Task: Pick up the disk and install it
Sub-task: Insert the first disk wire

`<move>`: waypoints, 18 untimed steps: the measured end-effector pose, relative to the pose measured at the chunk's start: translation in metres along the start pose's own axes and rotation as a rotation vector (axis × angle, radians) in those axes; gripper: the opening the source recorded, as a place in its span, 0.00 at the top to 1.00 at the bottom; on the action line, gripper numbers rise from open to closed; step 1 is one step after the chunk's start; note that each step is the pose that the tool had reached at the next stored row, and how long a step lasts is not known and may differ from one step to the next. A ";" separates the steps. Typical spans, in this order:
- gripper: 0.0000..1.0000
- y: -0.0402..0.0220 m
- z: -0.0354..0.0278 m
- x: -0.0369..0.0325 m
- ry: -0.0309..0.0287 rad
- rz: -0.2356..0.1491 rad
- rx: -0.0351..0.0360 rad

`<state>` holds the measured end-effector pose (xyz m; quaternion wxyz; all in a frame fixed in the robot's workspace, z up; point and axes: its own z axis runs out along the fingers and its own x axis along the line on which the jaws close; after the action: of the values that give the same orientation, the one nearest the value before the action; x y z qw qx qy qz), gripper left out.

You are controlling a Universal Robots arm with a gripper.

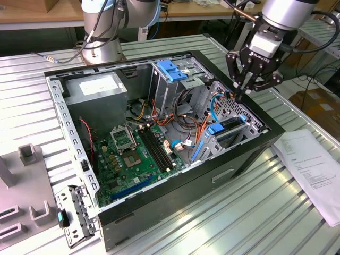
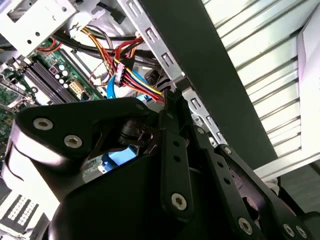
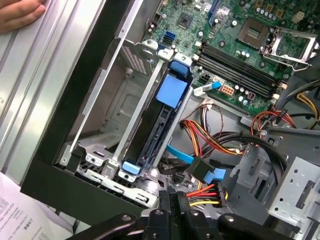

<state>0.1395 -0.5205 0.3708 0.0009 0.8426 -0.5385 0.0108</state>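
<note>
The disk (image 1: 223, 128) stands on edge in the metal bay at the open computer case's corner on the exterior view's right, its blue carrier rail upward. In the first wrist view the disk (image 3: 171, 93) sits down in that bay slot, with blue tabs at both ends. My gripper (image 1: 240, 96) hangs just above the case's edge beyond the disk, apart from it, fingers closed on a cable. In both wrist views the gripper (image 3: 174, 196) (image 2: 170, 95) has its tips beside a black connector (image 3: 220, 191) with red, yellow and black wires.
A grey drive cage with a blue handle (image 1: 172, 69) stands mid-case, the motherboard (image 1: 135, 154) beside it. Loose cables (image 1: 188, 135) run between cage and bay. A paper sheet (image 1: 313, 170) lies on the exterior view's right. A person's hand (image 3: 20, 12) rests on the table. Grey fixtures (image 1: 24, 196) sit left.
</note>
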 end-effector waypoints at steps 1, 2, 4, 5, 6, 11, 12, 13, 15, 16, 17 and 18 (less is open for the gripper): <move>0.83 0.0019 0.0000 -0.0008 0.0000 0.000 0.0000; 0.83 0.0032 0.0000 -0.0014 0.0000 0.000 0.0000; 0.83 0.0050 -0.0001 -0.0022 0.0001 0.006 -0.0001; 0.83 0.0051 -0.0001 -0.0022 0.0002 0.016 -0.0002; 0.83 0.0051 0.0000 -0.0023 0.0002 0.029 -0.0004; 0.83 0.0055 0.0004 -0.0025 0.0011 0.083 -0.0016; 0.83 0.0055 0.0005 -0.0025 0.0009 0.088 -0.0017; 0.83 0.0055 0.0005 -0.0025 0.0010 0.091 -0.0017; 0.83 0.0055 0.0005 -0.0025 0.0011 0.099 -0.0019; 0.83 0.0055 0.0008 -0.0025 0.0010 0.113 -0.0021; 0.83 0.0055 0.0011 -0.0025 0.0014 0.139 -0.0026; 0.83 0.0055 0.0013 -0.0025 0.0017 0.156 -0.0029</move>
<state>0.1335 -0.5206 0.3694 0.0017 0.7981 -0.6024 0.0107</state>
